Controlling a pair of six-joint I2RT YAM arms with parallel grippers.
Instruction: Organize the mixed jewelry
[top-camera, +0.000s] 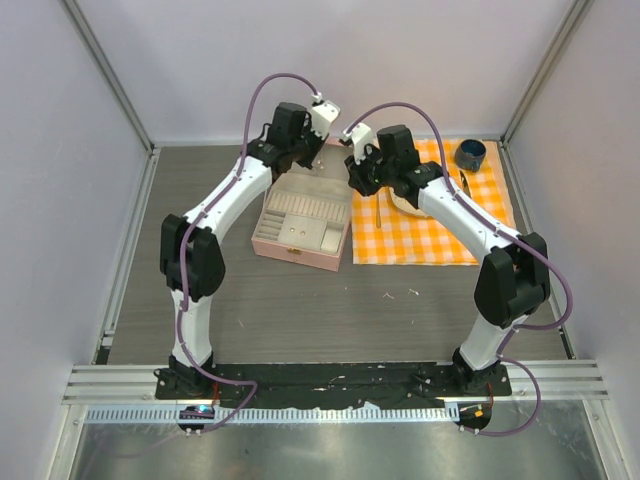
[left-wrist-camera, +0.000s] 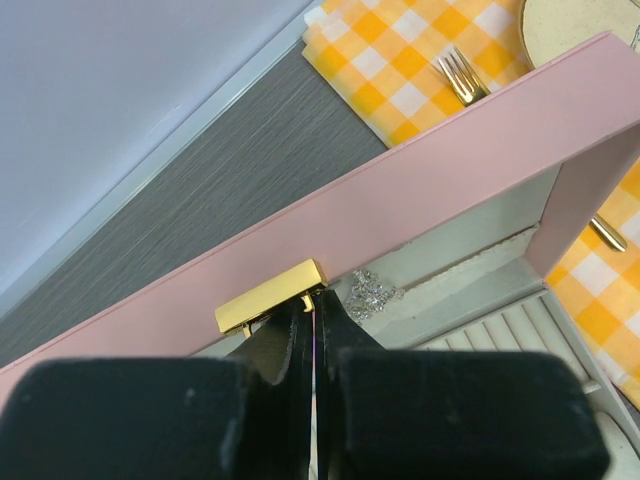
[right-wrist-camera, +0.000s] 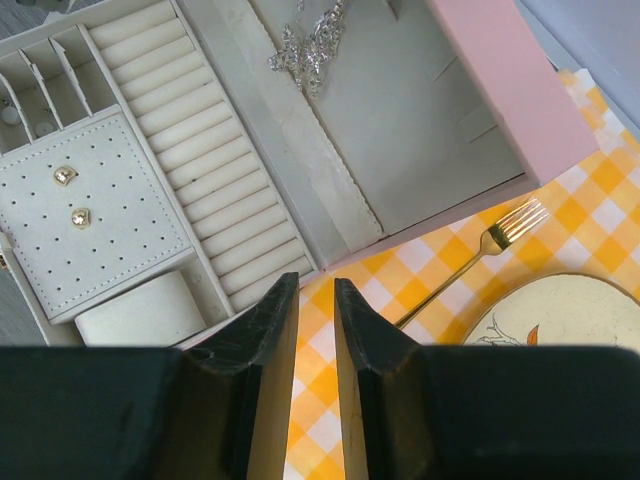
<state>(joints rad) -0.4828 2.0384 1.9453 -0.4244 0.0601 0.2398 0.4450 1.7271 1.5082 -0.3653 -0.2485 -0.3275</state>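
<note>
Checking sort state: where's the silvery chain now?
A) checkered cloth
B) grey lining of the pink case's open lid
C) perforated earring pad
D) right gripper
B: the silvery chain lies bunched on the grey lining of the pink case's lid, off the perforated pad and the checkered cloth.

- I read the pink case (left-wrist-camera: 450, 170) as smooth and matt, like leatherette; its clasp (left-wrist-camera: 272, 297) is polished gold-coloured metal.
- The lining (right-wrist-camera: 200, 170) looks cream and velvety; the studs (right-wrist-camera: 66, 175) at nine o'clock gleam gold.
- The chain (right-wrist-camera: 310, 50), at twelve o'clock, glitters silvery.
- The fork (right-wrist-camera: 510, 225) is shiny gold metal on woven checked cloth (right-wrist-camera: 600, 190).
- The table (left-wrist-camera: 230, 150) looks dark, matt and finely grained.
</note>
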